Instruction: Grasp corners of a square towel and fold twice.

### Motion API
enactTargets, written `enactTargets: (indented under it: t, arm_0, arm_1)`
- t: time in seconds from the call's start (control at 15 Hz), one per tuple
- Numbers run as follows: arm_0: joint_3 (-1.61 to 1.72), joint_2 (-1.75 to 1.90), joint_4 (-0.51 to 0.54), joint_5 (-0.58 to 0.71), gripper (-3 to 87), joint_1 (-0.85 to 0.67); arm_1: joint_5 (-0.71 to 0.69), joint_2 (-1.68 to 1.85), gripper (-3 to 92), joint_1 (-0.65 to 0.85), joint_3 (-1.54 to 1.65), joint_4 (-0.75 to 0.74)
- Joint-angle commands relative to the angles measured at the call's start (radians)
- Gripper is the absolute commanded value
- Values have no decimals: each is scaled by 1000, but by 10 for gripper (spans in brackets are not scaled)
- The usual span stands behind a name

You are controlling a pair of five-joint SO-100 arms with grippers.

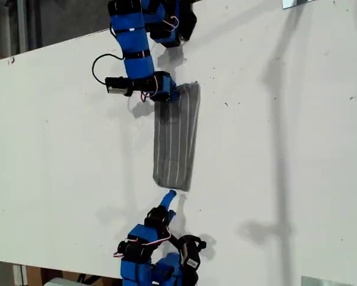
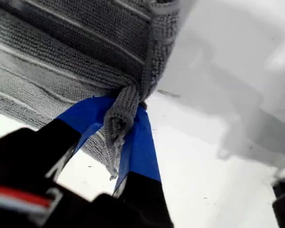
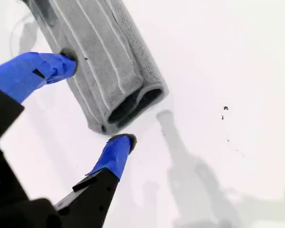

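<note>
The towel lies on the white bench as a narrow doubled strip, so one fold looks done; the second fold is left. My first hand is clenched on a bunched corner at the strip's far end. My second hand is released, jaws spread around the near end, not yet gripping. No containers visible.

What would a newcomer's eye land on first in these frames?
The towel, folded into a narrow grey striped strip mid-table between two blue arms. At its far end my first gripper pinches a bunched corner; near its other end my second gripper hangs open, touching nothing.
</note>
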Motion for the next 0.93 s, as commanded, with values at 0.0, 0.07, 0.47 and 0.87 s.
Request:
enactTargets:
  t: [0.0,0.07,0.47,0.87]
  arm_0:
    - [-37,-61,-48,-6,305,20]
    - [-44,-95,-64,-11,304,31]
    - [-138,-403,-153,-18,301,46]
    - [-324,-660,-106,23,300,8]
  arm_1:
    - [77,150,-2,-14,3,98]
    - [100,229,-2,-11,3,164]
    - [169,580,-1,14,-103,505]
    - [302,759,-1,63,-69,595]
